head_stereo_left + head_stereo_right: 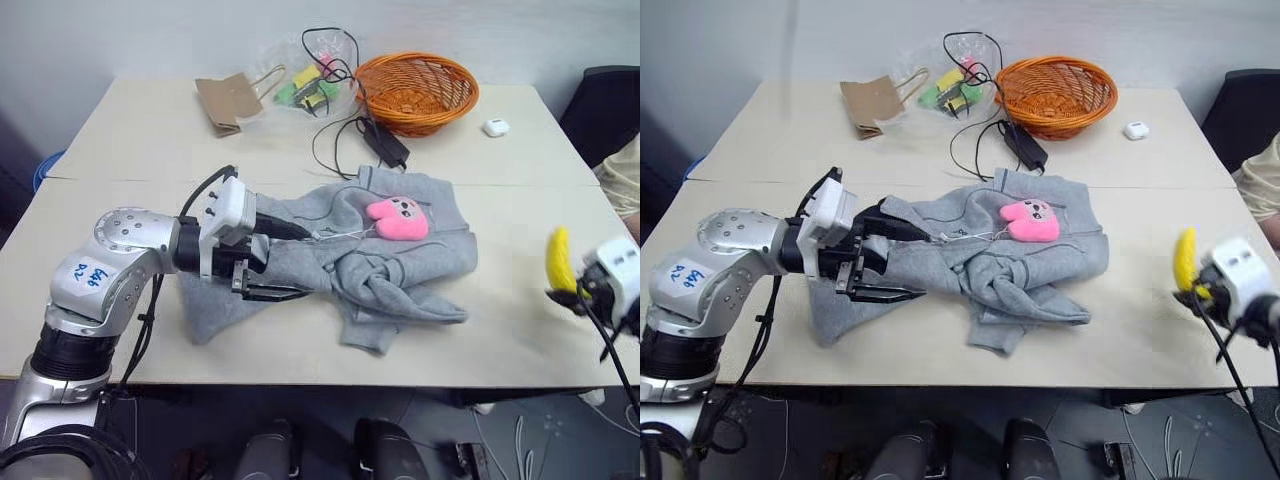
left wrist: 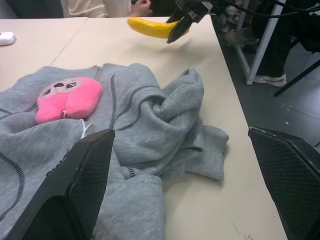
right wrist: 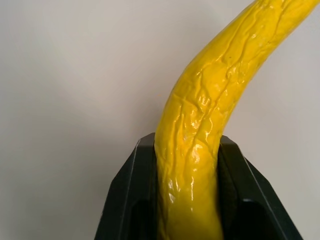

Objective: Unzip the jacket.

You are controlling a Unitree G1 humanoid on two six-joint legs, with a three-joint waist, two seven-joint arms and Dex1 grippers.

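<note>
The jacket (image 1: pixel 350 265) lies crumpled mid-counter (image 1: pixel 120 140), zip apparently untouched; left gripper (image 1: pixel 275 262) hovers over it, fingers wide and empty, right gripper (image 1: pixel 577 297) pinches a banana (image 1: pixel 557 258)

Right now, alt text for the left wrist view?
Wide-open left pincer hovers over a crumpled grey jacket with a pink plush toy lying on it. Beyond, the right pincer grips a yellow banana above the beige table.

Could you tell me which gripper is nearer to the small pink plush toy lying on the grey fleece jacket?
Left. The left gripper hovers open over the jacket beside the pink plush toy; the right gripper holds a yellow banana near the table's edge.
</note>
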